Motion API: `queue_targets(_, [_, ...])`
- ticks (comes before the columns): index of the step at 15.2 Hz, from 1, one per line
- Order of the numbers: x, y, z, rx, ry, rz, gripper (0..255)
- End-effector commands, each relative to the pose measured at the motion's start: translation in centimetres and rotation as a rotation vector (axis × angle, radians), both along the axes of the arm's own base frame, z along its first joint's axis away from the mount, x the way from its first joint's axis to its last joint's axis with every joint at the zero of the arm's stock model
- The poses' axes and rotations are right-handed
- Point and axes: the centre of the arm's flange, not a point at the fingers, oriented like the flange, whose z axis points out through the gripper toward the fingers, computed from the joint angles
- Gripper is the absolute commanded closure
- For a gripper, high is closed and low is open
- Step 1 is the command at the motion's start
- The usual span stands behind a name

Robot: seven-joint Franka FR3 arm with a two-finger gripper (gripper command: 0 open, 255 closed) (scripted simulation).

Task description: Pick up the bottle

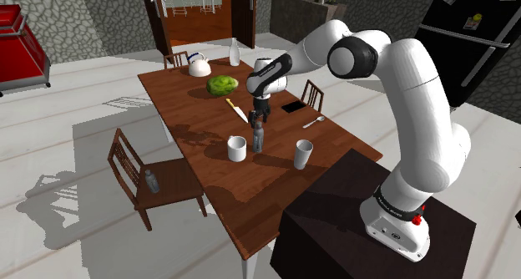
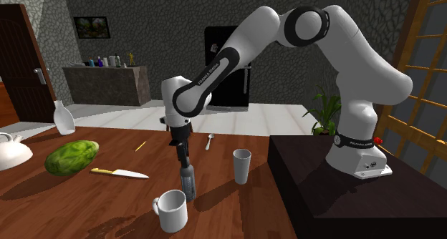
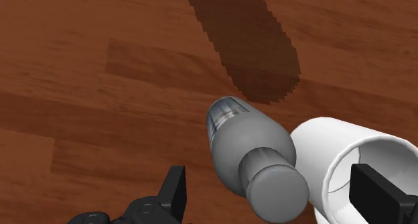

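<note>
Claw (image 3: 274,189), wrist view: spread wide, clasping nothing, one black finger (image 3: 175,189) to either side of the bottle (image 3: 248,142), clear gaps on both sides, no contact with either finger. Bottle: grey, dark cap, upright on the brown wooden table (image 3: 100,88), cap roughly midway between the fingers. White mug (image 3: 341,155) just beside the bottle, partly behind the other finger. Shoulder view: claw (image 1: 260,117) pointing straight down, directly over the bottle (image 1: 258,135), tips close to the cap; bottle near the table's middle, mug (image 1: 237,147) just to its left in that view, a taller white cup (image 1: 303,154) farther to the right, near the table's (image 1: 209,185) edge by the stand. Second exterior view: claw (image 2: 183,159) reaching down to the top of the bottle (image 2: 188,180); mug (image 2: 172,210) in front of it, cup (image 2: 242,164) to its right, a yellow-handled knife (image 2: 118,173) and a green melon-like lump (image 2: 71,157) off to the left, well apart from the bottle.
</note>
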Motion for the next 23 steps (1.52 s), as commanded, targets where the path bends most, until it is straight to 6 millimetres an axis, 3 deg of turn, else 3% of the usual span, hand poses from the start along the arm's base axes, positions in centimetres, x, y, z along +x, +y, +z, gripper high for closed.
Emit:
queue_targets(1, [0.1,0.0,-0.4,0.0,-0.001,0.0,0])
queue_targets(2, [0.1,0.0,-0.3,0.0,-0.001,0.0,255])
queue_targets(11, [0.1,0.0,-0.4,0.0,-0.001,0.0,255])
queue_targets(23, [0.1,0.0,6.0,0.0,-0.001,0.0,255])
